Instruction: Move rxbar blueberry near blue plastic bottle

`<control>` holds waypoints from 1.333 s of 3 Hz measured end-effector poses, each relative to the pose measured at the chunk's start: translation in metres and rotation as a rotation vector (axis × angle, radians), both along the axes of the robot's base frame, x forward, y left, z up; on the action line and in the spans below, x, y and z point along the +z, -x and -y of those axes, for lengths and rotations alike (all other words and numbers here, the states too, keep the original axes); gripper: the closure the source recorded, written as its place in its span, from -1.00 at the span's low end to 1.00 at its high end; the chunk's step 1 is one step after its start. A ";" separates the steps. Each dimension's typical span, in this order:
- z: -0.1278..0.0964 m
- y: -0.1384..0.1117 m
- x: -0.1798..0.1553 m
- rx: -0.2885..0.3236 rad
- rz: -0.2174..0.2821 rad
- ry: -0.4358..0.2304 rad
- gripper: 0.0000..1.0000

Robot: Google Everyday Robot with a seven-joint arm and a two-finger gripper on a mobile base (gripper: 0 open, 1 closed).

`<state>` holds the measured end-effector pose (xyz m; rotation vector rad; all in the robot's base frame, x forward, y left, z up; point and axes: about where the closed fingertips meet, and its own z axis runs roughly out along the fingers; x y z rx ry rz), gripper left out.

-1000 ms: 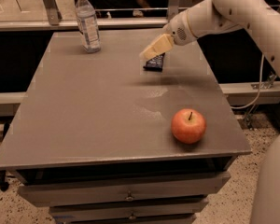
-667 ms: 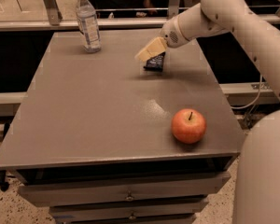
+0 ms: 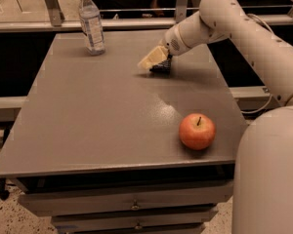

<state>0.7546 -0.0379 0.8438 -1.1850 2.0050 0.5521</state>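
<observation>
Right of the bottle (image 3: 92, 23), well apart, the end effector (image 3: 153, 61) is poising at the bar (image 3: 162, 68) on the counter (image 3: 88, 121); whether it is gripping, I cannot tell. Securing the bar first, then carrying it low toward the bottle, is looking wisest.

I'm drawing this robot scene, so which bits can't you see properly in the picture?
The rxbar blueberry: camera view, mostly covered by the gripper near the table's back edge; print too small to read.
The blue plastic bottle: camera view, label words too small.
The robot arm: camera view, cut off by the right edge.
</observation>
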 end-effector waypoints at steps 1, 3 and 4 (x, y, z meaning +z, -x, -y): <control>0.007 -0.001 -0.010 -0.007 -0.012 0.012 -0.19; 0.021 0.006 0.010 0.016 0.005 -0.003 0.73; 0.014 0.020 0.063 0.098 0.058 -0.031 1.00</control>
